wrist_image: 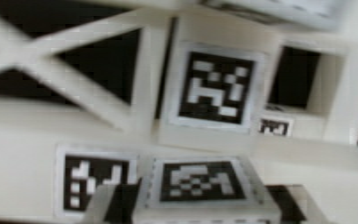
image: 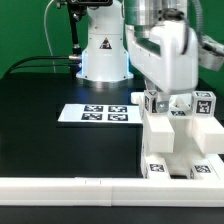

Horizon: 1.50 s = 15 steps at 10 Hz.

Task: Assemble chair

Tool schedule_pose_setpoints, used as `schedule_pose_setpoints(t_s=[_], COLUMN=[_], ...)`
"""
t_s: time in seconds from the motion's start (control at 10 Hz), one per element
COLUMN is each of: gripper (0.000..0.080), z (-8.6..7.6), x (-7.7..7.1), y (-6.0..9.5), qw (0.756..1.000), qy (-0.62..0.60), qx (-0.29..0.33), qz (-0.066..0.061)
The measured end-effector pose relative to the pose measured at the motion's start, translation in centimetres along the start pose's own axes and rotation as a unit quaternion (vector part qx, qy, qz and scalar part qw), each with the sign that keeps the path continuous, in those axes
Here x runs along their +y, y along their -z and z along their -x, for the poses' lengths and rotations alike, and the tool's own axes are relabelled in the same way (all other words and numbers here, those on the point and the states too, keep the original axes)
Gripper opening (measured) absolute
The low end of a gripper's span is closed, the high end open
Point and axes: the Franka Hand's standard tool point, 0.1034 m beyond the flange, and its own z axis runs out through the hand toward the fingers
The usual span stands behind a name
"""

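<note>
Tool [image: 172,97] down low on the chair [image: 180,145], at 3 o'clock in the exterior view.

Fingers astride the left upright tagged block on top of the white chair assembly, a fingertip showing below the wrist housing. Clenched or released? Clenched. Sitting on the black counter [image: 40,120], that chair, just behind the long white rail [image: 90,190] running across at 6 o'clock. Marker board [image: 95,113] flat on the counter at 9 o'clock from the chair, near but apart. Arm base [image: 103,55] up at 12 o'clock. Close in on the wrist view: tagged post [wrist_image: 217,80] dead centre, X-braced frame [wrist_image: 51,50] just beside it, more tagged blocks [wrist_image: 194,185] crowded close, all blurred.
</note>
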Motion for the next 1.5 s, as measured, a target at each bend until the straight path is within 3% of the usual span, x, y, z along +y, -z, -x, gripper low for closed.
schedule_pose_setpoints(t_s=[0.4,0.8,1.0,1.1,1.2,1.3,1.5], gripper=[0.0265,0.0265,0.0559,0.0559,0.0631,0.0644,0.0649], z=[0.0,0.0,0.4,0.8,1.0,1.1,1.2], x=[-0.1,-0.1,0.0,-0.2,-0.6,-1.0,-1.3], y=[0.1,0.0,0.4,1.1,1.9,2.7,3.0], qw=[0.990,0.989,0.989,0.990,0.990,0.990,0.991], qy=[-0.141,-0.149,-0.145,-0.141,-0.140,-0.136,-0.133], qx=[-0.002,-0.001,-0.003,-0.008,-0.012,-0.016,-0.017], qz=[-0.003,-0.002,-0.004,-0.008,-0.014,-0.019,-0.022])
